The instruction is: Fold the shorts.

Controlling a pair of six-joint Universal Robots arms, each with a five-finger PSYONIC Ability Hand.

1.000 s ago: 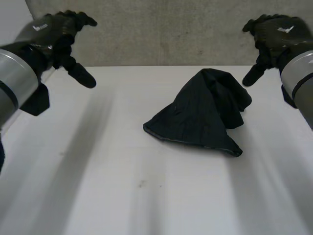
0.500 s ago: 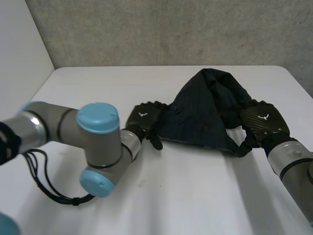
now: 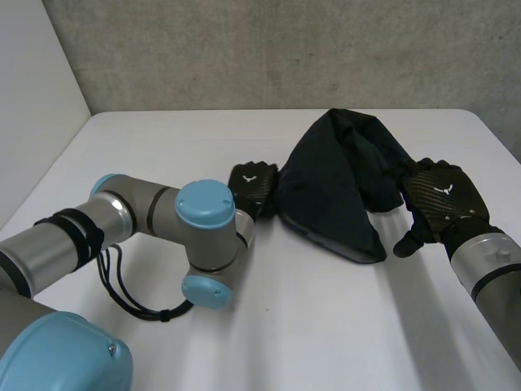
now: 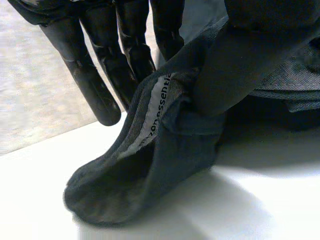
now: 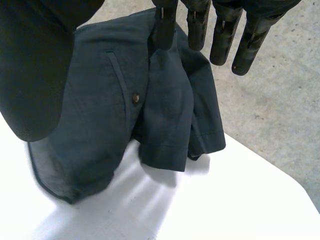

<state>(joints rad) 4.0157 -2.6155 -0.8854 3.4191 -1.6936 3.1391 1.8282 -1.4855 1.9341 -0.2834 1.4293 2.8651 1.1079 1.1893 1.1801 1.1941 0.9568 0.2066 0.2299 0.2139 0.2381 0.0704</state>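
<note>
Black left hand (image 3: 252, 186) pinches the waistband edge of the dark shorts (image 3: 330, 187), heaped on the desk (image 3: 146, 138) right of centre. At their right edge the right hand (image 3: 440, 199) holds its fingers (image 5: 220, 35) straight, gripping nothing. Step judged: spreading flat. Next: right hand needs a grip.

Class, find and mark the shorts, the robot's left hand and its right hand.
shorts (image 3: 330, 183), head view, middle of the bunched dark cloth.
left hand (image 3: 252, 184), head view, back of the hand.
right hand (image 3: 440, 198), head view, back of the hand.
</note>
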